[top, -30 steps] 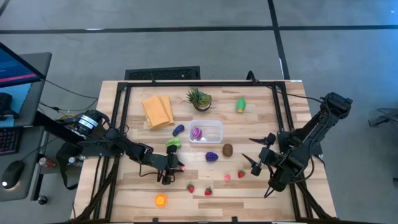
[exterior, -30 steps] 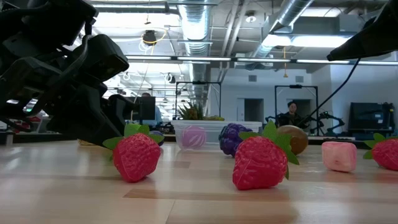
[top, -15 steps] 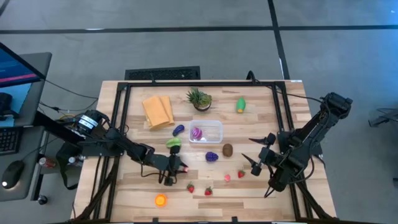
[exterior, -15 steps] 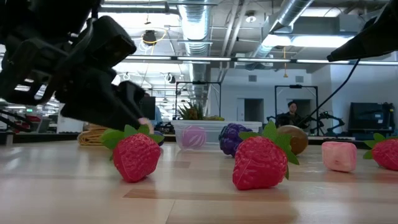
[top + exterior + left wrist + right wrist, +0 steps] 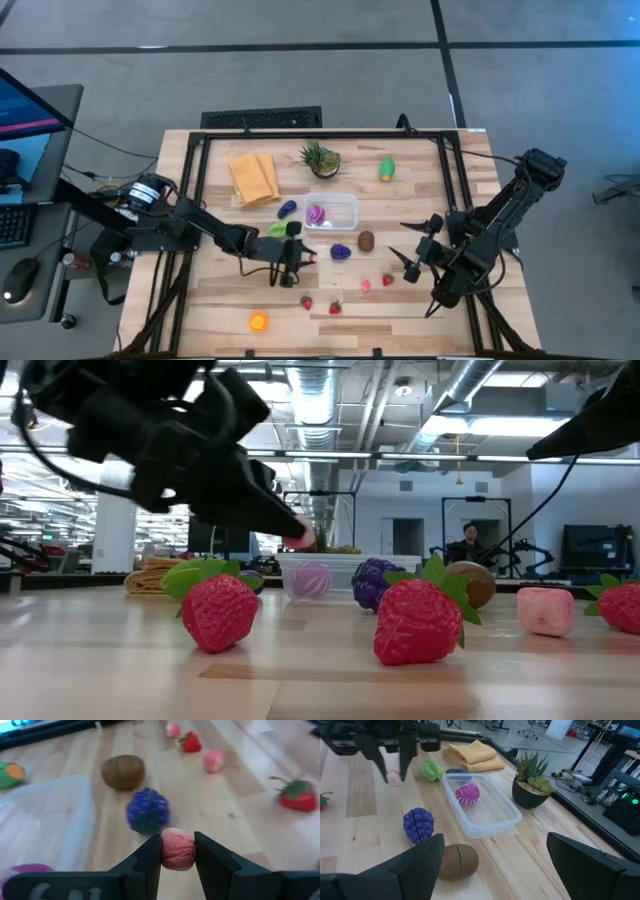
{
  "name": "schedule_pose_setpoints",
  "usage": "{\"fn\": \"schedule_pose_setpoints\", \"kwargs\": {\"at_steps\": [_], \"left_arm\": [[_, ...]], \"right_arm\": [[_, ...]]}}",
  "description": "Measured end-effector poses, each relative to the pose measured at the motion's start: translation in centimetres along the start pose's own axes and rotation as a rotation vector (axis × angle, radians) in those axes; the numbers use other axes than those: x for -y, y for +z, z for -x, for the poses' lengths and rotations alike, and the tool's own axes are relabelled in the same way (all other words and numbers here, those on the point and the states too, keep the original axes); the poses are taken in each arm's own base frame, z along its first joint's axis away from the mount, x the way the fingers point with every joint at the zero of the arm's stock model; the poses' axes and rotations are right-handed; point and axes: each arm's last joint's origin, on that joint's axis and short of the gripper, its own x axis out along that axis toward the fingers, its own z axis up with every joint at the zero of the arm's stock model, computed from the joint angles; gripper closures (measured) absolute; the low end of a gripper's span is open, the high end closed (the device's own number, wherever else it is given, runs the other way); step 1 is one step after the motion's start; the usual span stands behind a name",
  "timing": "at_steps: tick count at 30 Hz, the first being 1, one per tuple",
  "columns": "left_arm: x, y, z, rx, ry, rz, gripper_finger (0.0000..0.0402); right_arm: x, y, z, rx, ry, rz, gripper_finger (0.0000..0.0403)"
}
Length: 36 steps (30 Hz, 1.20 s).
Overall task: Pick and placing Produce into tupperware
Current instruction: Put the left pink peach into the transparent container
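Two arms: we are working with the left one, and the right one is waiting over the table's right side.
Left gripper [image 5: 309,257]: we are pinching a small pink piece [image 5: 178,848] between both fingers, lifted clear of the wood; in the low view it is hanging above the table in front of the container.
Below the held piece: we are seeing a purple berry [image 5: 147,810] on the table, and a brown round fruit [image 5: 123,771] just past it.
Near edge of the table: we are seeing an orange piece [image 5: 259,321] at the front left, two strawberries [image 5: 307,301] in the front middle, and a pink piece [image 5: 365,285] beside another strawberry [image 5: 388,280] toward the right.
Container [image 5: 345,212]: it is sitting at the table's middle, clear and lidless, and we are seeing one purple-and-white piece [image 5: 317,214] inside it.
Beside the container: a green leafy piece [image 5: 277,229] and a dark purple piece [image 5: 288,209] are lying on its left.
Right gripper [image 5: 416,251]: we are holding nothing in it, its fingers spread wide, near the brown fruit but apart from it.
Far side: a folded yellow cloth [image 5: 254,177], a potted plant [image 5: 320,159] and a green vegetable [image 5: 387,168] are lying along the back.
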Motion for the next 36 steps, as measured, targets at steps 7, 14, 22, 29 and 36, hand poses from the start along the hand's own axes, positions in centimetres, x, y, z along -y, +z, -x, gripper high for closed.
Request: {"fn": "schedule_pose_setpoints", "kwargs": {"at_steps": [7, 14, 22, 29, 36], "left_arm": [[-2.3, 1.6, -1.2, -0.063, 0.057, -0.033, 0.0303], [-4.2, 3.7, -2.0, -0.096, 0.097, -0.098, 0.0303], [-7.6, 5.3, -2.5, -0.196, 0.152, -0.138, 0.0303], [-11.4, 4.9, -2.4, -0.320, 0.210, -0.092, 0.0303], [-14.0, 3.7, -2.0, -0.373, 0.196, 0.014, 0.0303]], "right_arm": [[0.0, 0.0, 0.0, -0.001, 0.001, 0.000, 0.0058], [0.0, -0.1, 0.0, -0.019, 0.012, 0.000, 0.0058], [0.0, -0.1, 0.0, -0.022, 0.013, 0.000, 0.0058], [0.0, -0.1, 0.0, -0.022, 0.013, 0.000, 0.0058], [0.0, -0.1, 0.0, -0.022, 0.014, 0.000, 0.0058]]}}
